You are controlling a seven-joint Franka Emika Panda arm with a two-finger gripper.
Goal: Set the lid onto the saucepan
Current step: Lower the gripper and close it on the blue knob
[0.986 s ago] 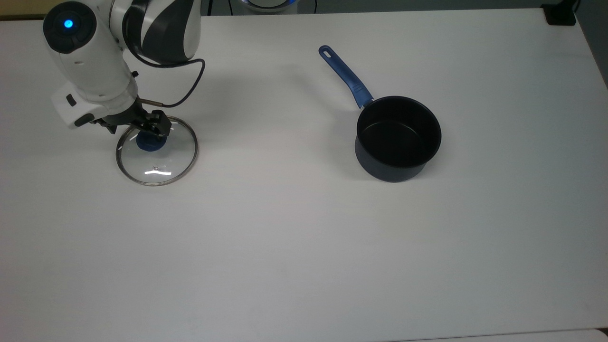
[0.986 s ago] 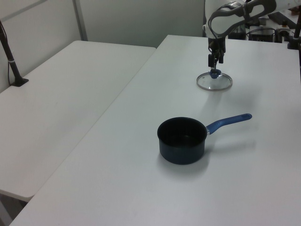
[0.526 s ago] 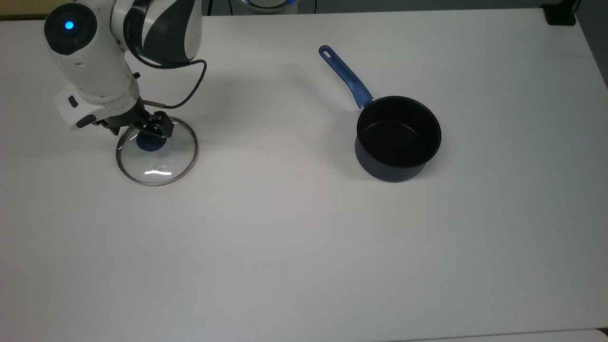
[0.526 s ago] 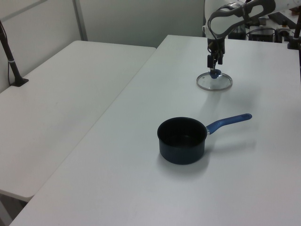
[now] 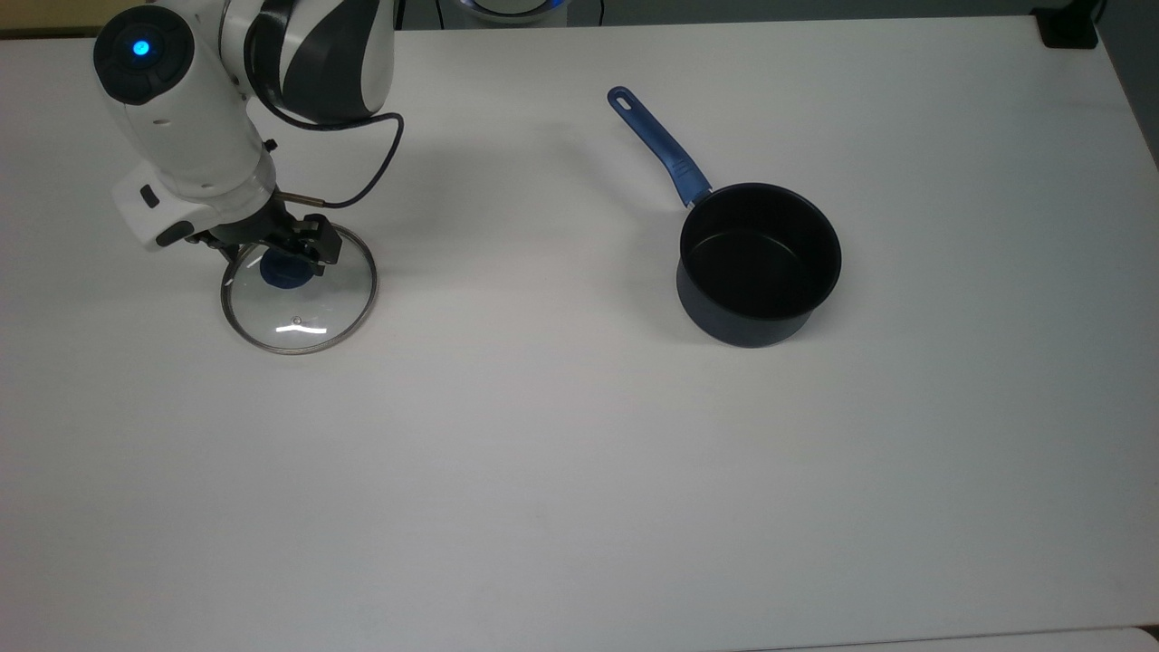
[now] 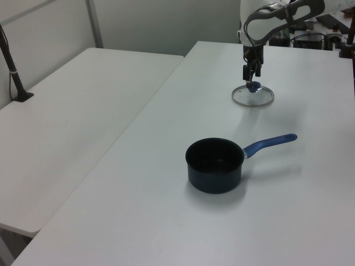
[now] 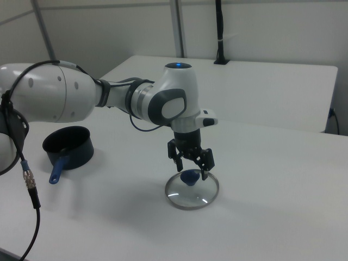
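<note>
The glass lid lies flat on the white table at the top view's left, its blue knob facing up. My gripper hovers just above the knob, open, one finger on each side and touching nothing. The right view shows the gripper spread over the lid. The saucepan stands upright and empty far to the top view's right, with its blue handle pointing to the upper left. In the left view the saucepan is near and the lid lies beyond it.
A second white table adjoins at the left view's left. A black cable loops from my wrist above the lid. A black block sits at the top view's far right corner.
My arm has shifted slightly to the top view's right over the knob. The lid and saucepan have not moved.
</note>
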